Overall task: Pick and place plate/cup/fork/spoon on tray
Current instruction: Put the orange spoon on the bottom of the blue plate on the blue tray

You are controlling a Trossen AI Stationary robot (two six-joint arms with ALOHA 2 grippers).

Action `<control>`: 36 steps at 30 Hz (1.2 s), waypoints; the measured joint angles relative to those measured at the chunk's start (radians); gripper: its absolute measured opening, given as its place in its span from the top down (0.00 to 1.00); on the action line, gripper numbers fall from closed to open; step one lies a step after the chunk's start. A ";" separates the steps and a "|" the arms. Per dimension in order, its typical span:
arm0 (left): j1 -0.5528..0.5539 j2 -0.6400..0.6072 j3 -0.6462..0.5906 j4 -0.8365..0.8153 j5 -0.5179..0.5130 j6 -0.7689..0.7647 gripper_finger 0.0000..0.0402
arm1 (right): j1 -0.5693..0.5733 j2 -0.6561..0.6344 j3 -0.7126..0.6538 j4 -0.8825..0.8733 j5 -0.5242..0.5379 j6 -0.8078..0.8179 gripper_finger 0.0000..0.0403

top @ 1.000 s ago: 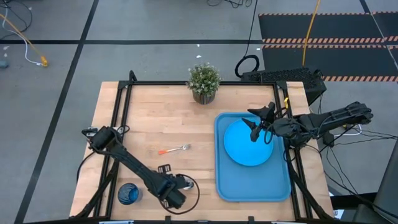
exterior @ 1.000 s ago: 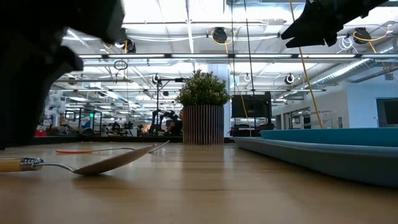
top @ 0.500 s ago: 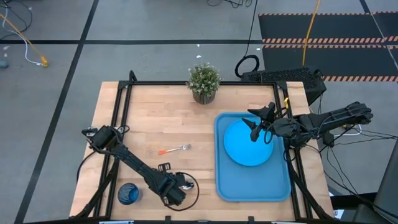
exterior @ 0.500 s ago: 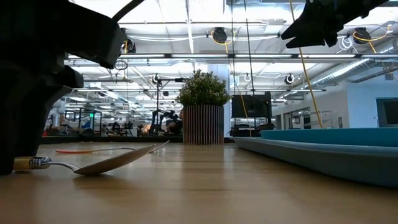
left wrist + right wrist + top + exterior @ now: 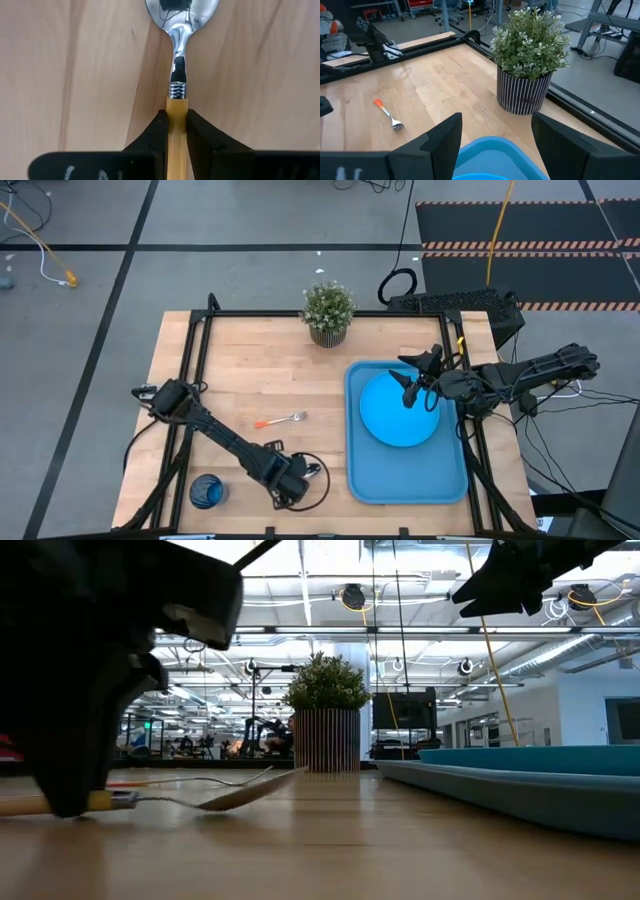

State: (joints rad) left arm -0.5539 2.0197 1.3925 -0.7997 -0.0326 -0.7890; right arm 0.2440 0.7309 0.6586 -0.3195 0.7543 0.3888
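From above, the left gripper (image 5: 300, 480) sits low at the table's near edge, with the cup (image 5: 207, 491) off to its outer side, the fork (image 5: 279, 421) lying farther up the table (image 5: 240, 370) beyond it, and the tray (image 5: 357, 480) just past it toward the right arm; the plate (image 5: 400, 409) already lies in that tray, with the right gripper (image 5: 415, 388) hanging over its far edge. In the low view the left gripper (image 5: 75, 805) is a dark mass pressed down on the handle of the spoon (image 5: 215, 798), whose bowl tips up off the wood ahead of it, so the spoon looks light and stiff. The left wrist view shows the hold plainly: both fingers (image 5: 159, 131) pinch the yellow-orange handle just behind the ribbed collar, the spoon (image 5: 178, 75) running straight out from between them. That matte handle is probably the right place to grip; the polished neck and bowl would likely be slippery, and a pinch this close to the middle may keep the spoon from swinging. In the right wrist view the right gripper (image 5: 495, 131) stands wide and holds nothing, the potted plant (image 5: 530, 55) ahead of it and the fork (image 5: 387, 115) off to the left.
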 joint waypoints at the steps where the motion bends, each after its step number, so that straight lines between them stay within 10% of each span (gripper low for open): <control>1: 0.003 0.000 0.012 -0.005 0.000 0.003 0.90 | 0.002 -0.002 0.000 0.000 0.000 -0.003 0.43; 15: 0.085 -0.001 0.226 0.009 -0.141 0.217 0.90 | 0.007 -0.087 0.000 -0.013 0.003 -0.019 0.43; 25: 0.210 -0.001 0.232 0.302 -0.130 0.386 0.90 | 0.006 -0.147 0.000 -0.016 0.003 -0.064 0.43; 36: 0.244 0.026 0.416 0.197 -0.127 0.479 0.90 | 0.007 -0.207 -0.001 -0.060 0.007 -0.064 0.43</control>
State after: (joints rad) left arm -0.3100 2.0460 1.8090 -0.6029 -0.1592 -0.3104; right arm 0.2508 0.5239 0.6579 -0.3798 0.7616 0.3244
